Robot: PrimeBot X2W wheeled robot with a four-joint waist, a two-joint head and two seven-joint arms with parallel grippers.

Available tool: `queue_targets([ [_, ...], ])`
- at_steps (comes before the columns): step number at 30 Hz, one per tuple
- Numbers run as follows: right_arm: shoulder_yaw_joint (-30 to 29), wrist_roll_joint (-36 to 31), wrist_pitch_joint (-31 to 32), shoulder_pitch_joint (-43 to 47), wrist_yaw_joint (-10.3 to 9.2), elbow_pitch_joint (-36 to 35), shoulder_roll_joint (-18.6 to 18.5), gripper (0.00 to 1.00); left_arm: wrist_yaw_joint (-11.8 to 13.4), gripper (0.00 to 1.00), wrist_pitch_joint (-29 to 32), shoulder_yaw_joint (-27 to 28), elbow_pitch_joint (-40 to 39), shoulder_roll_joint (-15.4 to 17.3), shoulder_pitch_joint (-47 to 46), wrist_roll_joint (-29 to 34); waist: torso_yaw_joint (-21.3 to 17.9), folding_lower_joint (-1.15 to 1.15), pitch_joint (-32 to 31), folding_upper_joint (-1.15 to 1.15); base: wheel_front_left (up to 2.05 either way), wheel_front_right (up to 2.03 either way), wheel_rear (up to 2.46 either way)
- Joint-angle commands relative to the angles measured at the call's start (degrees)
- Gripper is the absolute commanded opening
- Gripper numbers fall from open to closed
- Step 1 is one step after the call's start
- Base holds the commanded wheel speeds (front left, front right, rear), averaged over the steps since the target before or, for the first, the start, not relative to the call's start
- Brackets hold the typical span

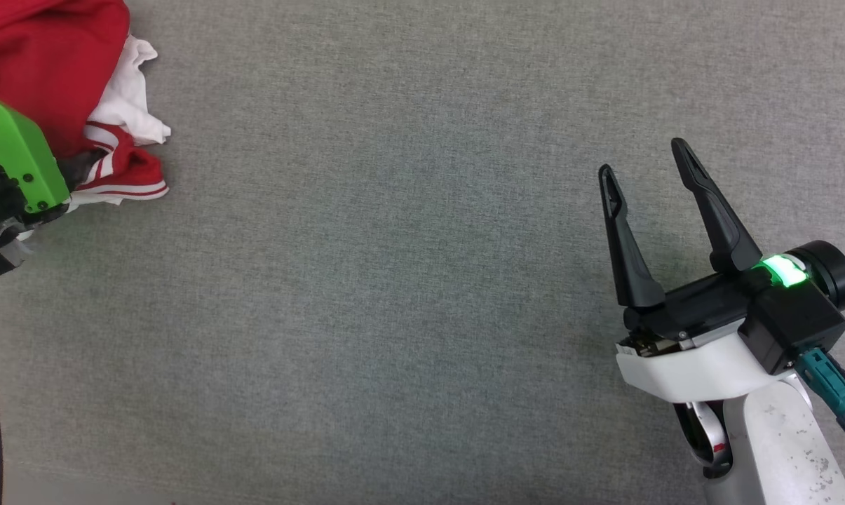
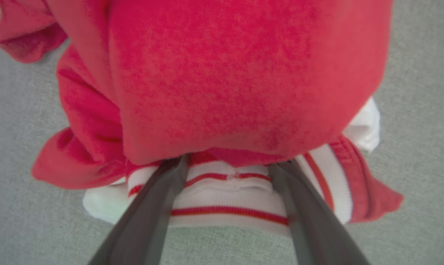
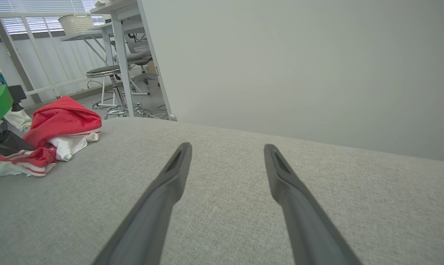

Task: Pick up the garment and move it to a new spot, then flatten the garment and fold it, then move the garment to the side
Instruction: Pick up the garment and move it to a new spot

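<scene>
Head view: grey fabric surface point(image 1: 394, 315) spans the frame, with the garment point(image 1: 50, 63) crumpled at upper left. Left gripper point(image 2: 227, 163) is spread wide astride the striped trim, tips hidden under a red fold. Right gripper point(image 1: 643, 158) gapes empty, well apart.

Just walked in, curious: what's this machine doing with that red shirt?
The robot is meant to fold it. The left tool is at the crumpled shirt on the left of the grey surface, its fingers apart either side of the striped trim, tips hidden under red cloth. The right tool hangs open over bare surface, away from the shirt. Nothing is flattened yet.
</scene>
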Motion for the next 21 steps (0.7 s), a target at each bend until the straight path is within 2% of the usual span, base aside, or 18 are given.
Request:
queue_targets([
  [1, -0.02, -0.45, -0.52, -0.73, -0.05, -0.34, -0.17, 1.00, -0.15, 0.18, 1.22, -0.58, 1.28, -0.57, -0.23, -0.89, -1.25, -0.01, 1.42, -0.01, 0.00, 0.00, 0.00],
  [2, -0.12, -0.49, -0.52, -0.76, -0.05, -0.26, -0.16, 1.00, -0.26, 0.00, 1.59, -0.68, 1.78, -0.72, -0.31, -1.28, -1.21, -0.01, 1.50, -0.01, 0.00, 0.00, 0.00],
  [7, -0.54, -0.65, -0.52, -0.90, -0.05, 0.54, -0.09, 1.00, -0.58, 0.00, -0.80, -0.90, 2.64, -0.57, -1.17, -1.65, -0.70, -0.01, 0.89, -0.01, 0.00, 0.00, 0.00],
  [11, -0.50, -0.28, -0.52, -1.16, -0.05, 1.47, 0.07, 1.00, -0.80, 0.00, -4.34, -2.72, 1.79, 0.87, -1.52, -0.05, -0.51, -0.01, -0.95, -0.01, 0.00, 0.00, 0.00],
  [21, -2.74, 1.81, -0.52, 0.79, -0.05, 4.27, 1.12, 1.00, -0.91, 0.00, -16.39, -5.67, -7.05, 3.98, -2.01, -0.85, -1.21, -0.01, -11.11, -0.01, 0.00, 0.00, 0.00],
])
